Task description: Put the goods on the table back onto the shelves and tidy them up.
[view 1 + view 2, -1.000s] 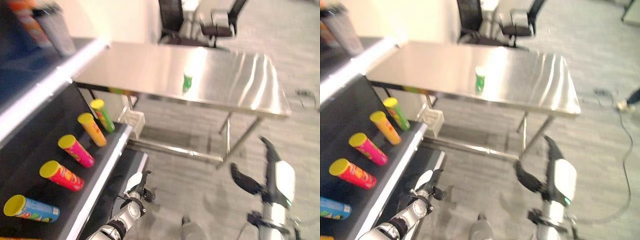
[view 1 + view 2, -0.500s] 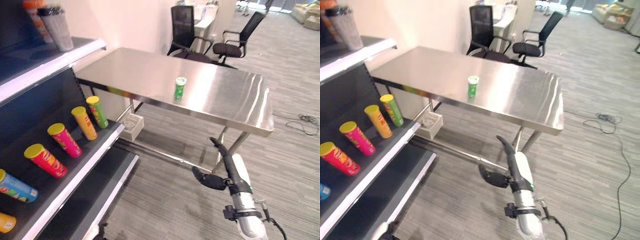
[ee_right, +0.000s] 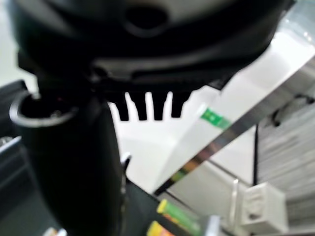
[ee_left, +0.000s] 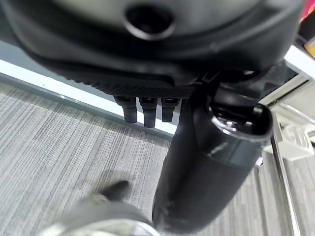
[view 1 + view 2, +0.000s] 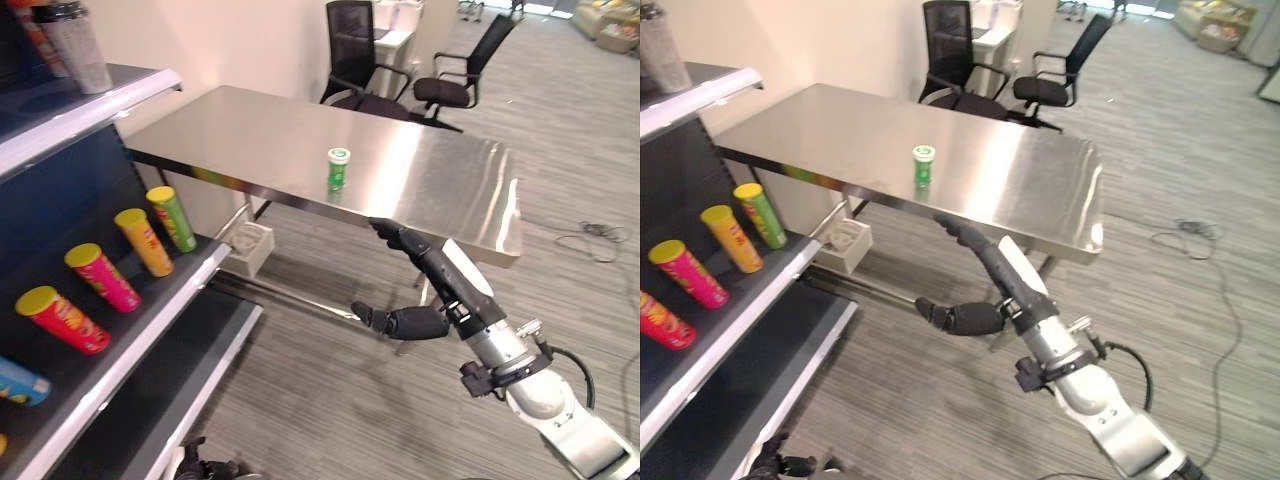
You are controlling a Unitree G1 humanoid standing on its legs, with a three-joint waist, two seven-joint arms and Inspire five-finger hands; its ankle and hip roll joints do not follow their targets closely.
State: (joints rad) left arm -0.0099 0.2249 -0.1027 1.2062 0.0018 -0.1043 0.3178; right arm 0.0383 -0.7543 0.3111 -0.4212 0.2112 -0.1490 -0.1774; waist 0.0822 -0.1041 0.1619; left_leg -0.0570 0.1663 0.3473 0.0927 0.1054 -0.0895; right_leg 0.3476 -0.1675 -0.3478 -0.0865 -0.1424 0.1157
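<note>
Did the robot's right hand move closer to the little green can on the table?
Yes. The right hand has risen up toward the table edge, nearer the green can, fingers open.

Bright, even light; table (image 5: 470, 190) glares.

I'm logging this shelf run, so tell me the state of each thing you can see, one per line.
green can: upright on the steel table, untouched
tube cans: standing upright in a row on the shelf
right hand: open, raised below the table edge, holding nothing
left hand: open, low by the shelf base
</note>
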